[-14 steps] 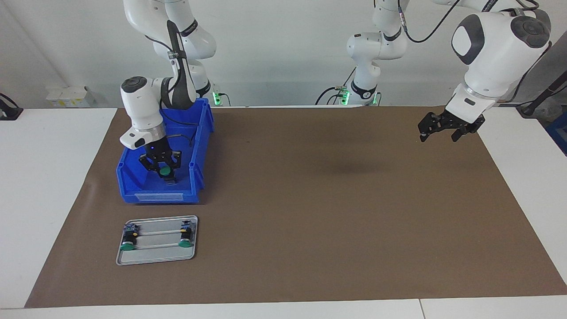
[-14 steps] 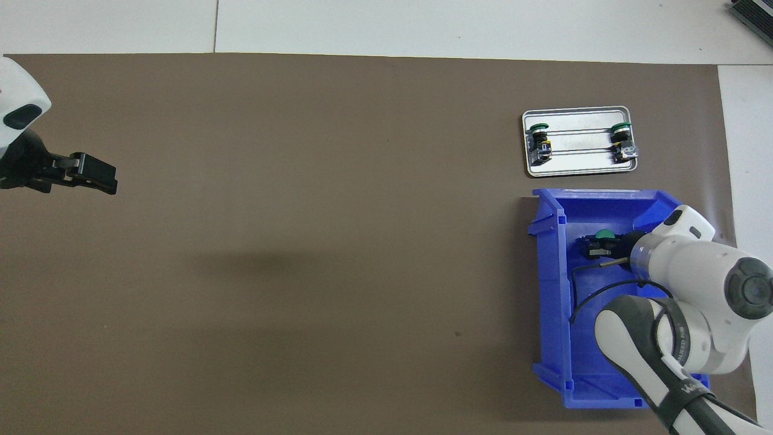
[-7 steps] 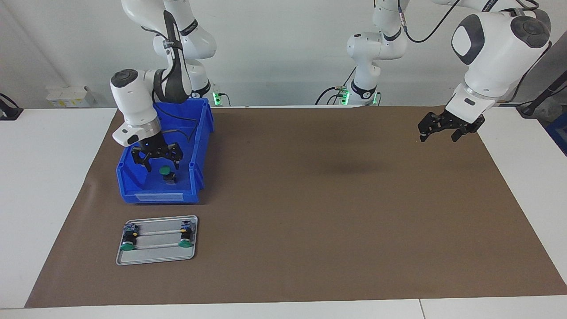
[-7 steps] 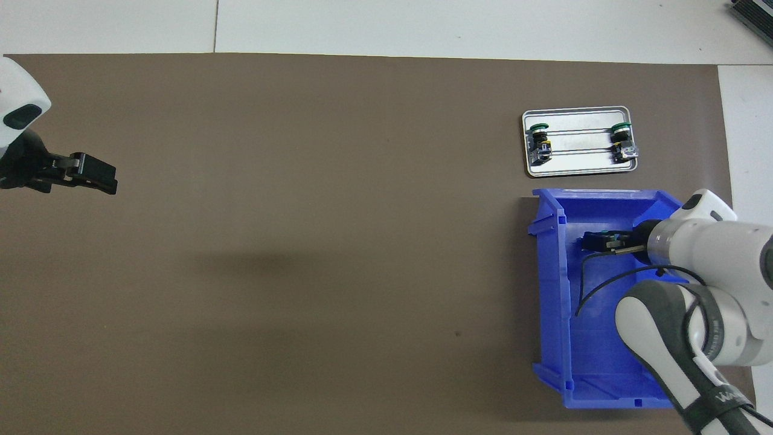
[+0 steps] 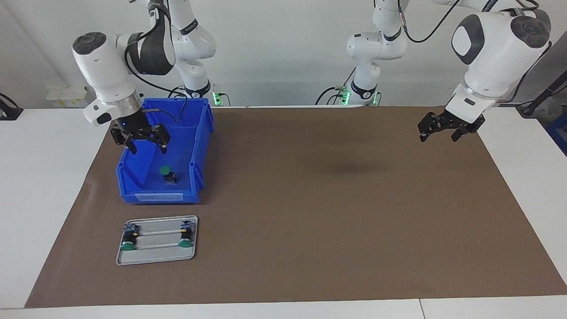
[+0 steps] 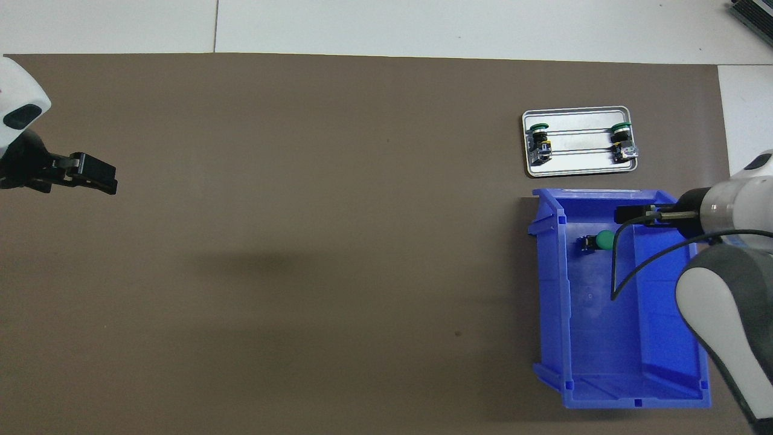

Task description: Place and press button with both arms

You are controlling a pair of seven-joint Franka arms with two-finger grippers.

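Observation:
A green-capped button lies on the floor of the blue bin, in the part farther from the robots; it also shows in the overhead view. My right gripper hangs open and empty above the bin, well clear of the button, and shows in the overhead view too. My left gripper is open and empty in the air over the brown mat at the left arm's end, where the arm waits; the overhead view shows it as well.
A small metal tray lies on the mat, farther from the robots than the bin. Two more green buttons lie on their sides on its rails. The brown mat covers most of the table.
My right gripper was low in the bin around the button. It has risen out of the bin without it and shifted toward the right arm's end. The button stays in the bin. The left arm has not moved.

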